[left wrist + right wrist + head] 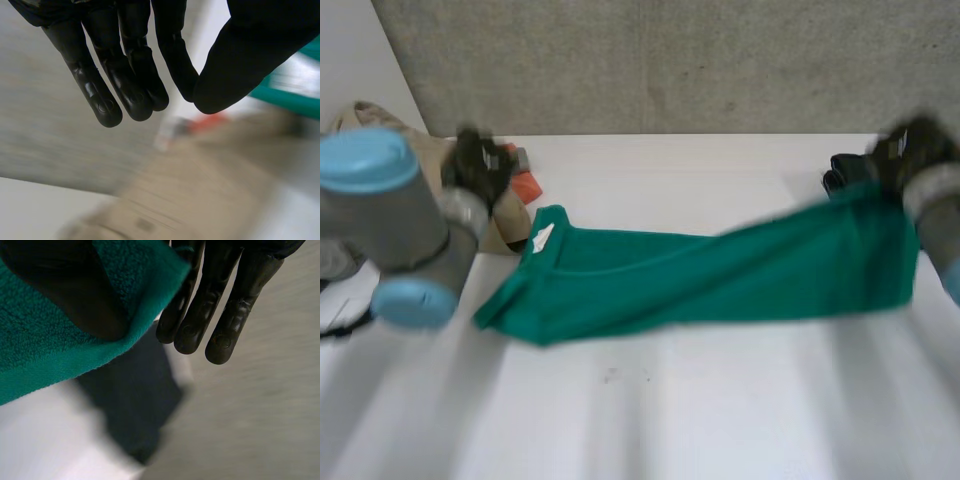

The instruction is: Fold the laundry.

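A green towel lies stretched across the table, its end with a white label at the left. My right hand (915, 150) lifts the towel's right end off the table. In the right wrist view, that hand (215, 305) pinches the green cloth (45, 350) between its thumb and straight fingers, near a hemmed edge. My left hand (480, 168) hovers over the beige pile, apart from the towel. Up close, the left hand (135, 75) has its thumb tip touching a fingertip with nothing between them, and a strip of green towel (290, 100) lies beyond the thumb.
A beige garment (505, 225) (200, 200) is heaped at the rear left, with an orange item (525, 187) (212, 121) beside it. A dark garment (840, 175) (135, 405) lies at the rear right, under my right hand. A grey wall (670, 60) backs the table.
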Robot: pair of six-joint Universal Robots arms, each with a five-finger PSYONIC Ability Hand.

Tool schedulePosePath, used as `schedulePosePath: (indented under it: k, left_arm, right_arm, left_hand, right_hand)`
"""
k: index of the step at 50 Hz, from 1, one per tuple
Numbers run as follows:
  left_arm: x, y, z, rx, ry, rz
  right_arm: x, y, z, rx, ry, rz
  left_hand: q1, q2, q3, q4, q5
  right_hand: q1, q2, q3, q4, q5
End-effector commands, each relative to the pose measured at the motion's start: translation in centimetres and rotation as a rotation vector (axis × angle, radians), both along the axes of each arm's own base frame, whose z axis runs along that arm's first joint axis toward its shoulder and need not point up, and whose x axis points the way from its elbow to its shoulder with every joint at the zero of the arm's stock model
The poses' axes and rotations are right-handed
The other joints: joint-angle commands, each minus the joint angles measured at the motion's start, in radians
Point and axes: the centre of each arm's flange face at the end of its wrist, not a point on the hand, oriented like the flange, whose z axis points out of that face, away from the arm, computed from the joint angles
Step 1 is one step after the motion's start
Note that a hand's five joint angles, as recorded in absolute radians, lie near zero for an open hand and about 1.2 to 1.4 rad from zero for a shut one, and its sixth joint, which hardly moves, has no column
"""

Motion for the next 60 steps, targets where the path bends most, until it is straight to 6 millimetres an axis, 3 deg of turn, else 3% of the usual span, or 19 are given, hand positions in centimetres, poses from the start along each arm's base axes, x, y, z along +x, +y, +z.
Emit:
schedulePosePath:
  k: [1, 4, 7, 10, 11, 14, 15, 17, 20, 23, 29, 34, 38, 42, 50, 60]
  left_arm:
    - [-1.9, -5.4, 15.9, -0.701, 0.234, -0.037]
    - [-2.2, -5.1, 17.7, -0.789, 0.277, -0.094]
    - [-2.5, -4.9, 16.9, -0.746, 0.287, -0.117]
    - [-2.6, -4.6, 13.0, -0.594, 0.262, -0.123]
    - [-2.6, -4.1, 10.9, -0.513, 0.246, -0.123]
    - [-2.9, -1.9, 7.3, -0.361, 0.25, -0.147]
    - [-3.1, -1.2, 6.4, -0.325, 0.263, -0.16]
    - [-4.2, 0.9, 4.1, -0.218, 0.326, -0.203]
    - [-5.1, 2.8, 2.4, -0.115, 0.406, -0.228]
    - [-5.5, 4.0, 1.2, -0.017, 0.536, -0.214]
    - [-6.7, 5.3, 0.6, 0.125, 0.743, -0.208]
    - [-9.1, 6.5, -1.3, 0.248, 0.784, -0.243]
    - [-11.8, 8.0, -4.4, 0.333, 0.736, -0.284]
    - [-13.2, 9.3, -6.8, 0.375, 0.675, -0.311]
    - [-14.8, 11.5, -11.2, 0.366, 0.434, -0.393]
    - [-16.1, 9.9, -10.9, 0.24, 0.443, -0.435]
  right_arm:
    - [2.6, -4.3, 12.9, -0.638, -0.212, 0.039]
    - [2.8, -4.0, 14.7, -0.732, -0.244, 0.062]
    - [3.0, -3.9, 14.1, -0.701, -0.244, 0.067]
    - [3.9, -3.2, 11.2, -0.566, -0.228, 0.082]
    - [4.4, -2.5, 9.0, -0.475, -0.213, 0.1]
    - [4.4, -1.7, 5.7, -0.358, -0.211, 0.106]
    - [4.4, -1.5, 5.1, -0.339, -0.21, 0.106]
    - [4.4, -1.0, 3.4, -0.285, -0.206, 0.106]
    - [4.2, -0.7, 2.5, -0.255, -0.208, 0.103]
    - [4.1, 0.0, 3.2, -0.263, -0.215, 0.102]
    - [3.7, 2.0, 7.0, -0.325, -0.27, 0.114]
    - [3.9, 4.1, 9.0, -0.327, -0.291, 0.139]
    - [3.7, 5.5, 10.0, -0.32, -0.317, 0.146]
    - [3.4, 6.3, 10.5, -0.323, -0.332, 0.147]
    - [3.2, 6.7, 9.1, -0.28, -0.32, 0.149]
    - [3.0, 6.8, 7.6, -0.234, -0.307, 0.157]
  left_hand:
    - [0.239, 0.2, 0.205, 0.196, 0.238]
    - [0.239, 0.2, 0.205, 0.196, 0.238]
    - [0.239, 0.2, 0.205, 0.196, 0.238]
    - [0.239, 0.2, 0.205, 0.196, 0.238]
    - [0.239, 0.2, 0.205, 0.196, 0.238]
    - [0.239, 0.2, 0.205, 0.196, 0.238]
    - [0.175, 0.136, 0.141, 0.133, 0.174]
    - [-0.453, -0.492, -0.487, -0.495, -0.454]
    - [-0.471, -0.51, -0.505, -0.514, -0.472]
    - [-0.512, -0.551, -0.546, -0.555, -0.513]
    - [-0.539, -0.578, -0.573, -0.581, -0.54]
    - [-0.545, -0.584, -0.579, -0.587, -0.546]
    - [-0.618, -0.657, -0.652, -0.66, -0.619]
    - [-0.644, -0.684, -0.679, -0.687, -0.646]
    - [-0.645, -0.684, -0.679, -0.687, -0.646]
    - [-0.53, -0.569, -0.564, -0.573, -0.531]
  right_hand:
    - [0.403, 0.222, 0.207, 0.208, 0.216]
    - [0.403, 0.222, 0.207, 0.208, 0.216]
    - [0.403, 0.222, 0.207, 0.208, 0.216]
    - [0.403, 0.222, 0.207, 0.208, 0.216]
    - [0.403, 0.222, 0.207, 0.208, 0.216]
    - [0.403, 0.222, 0.207, 0.208, 0.216]
    - [0.403, 0.222, 0.207, 0.208, 0.216]
    - [0.403, 0.222, 0.207, 0.208, 0.216]
    - [0.403, 0.222, 0.207, 0.208, 0.216]
    - [0.403, 0.222, 0.207, 0.208, 0.216]
    - [0.403, 0.222, 0.207, 0.208, 0.216]
    - [0.403, 0.222, 0.207, 0.208, 0.216]
    - [0.403, 0.222, 0.207, 0.208, 0.216]
    - [0.403, 0.222, 0.207, 0.208, 0.216]
    - [0.403, 0.222, 0.207, 0.208, 0.216]
    - [0.403, 0.222, 0.207, 0.208, 0.216]
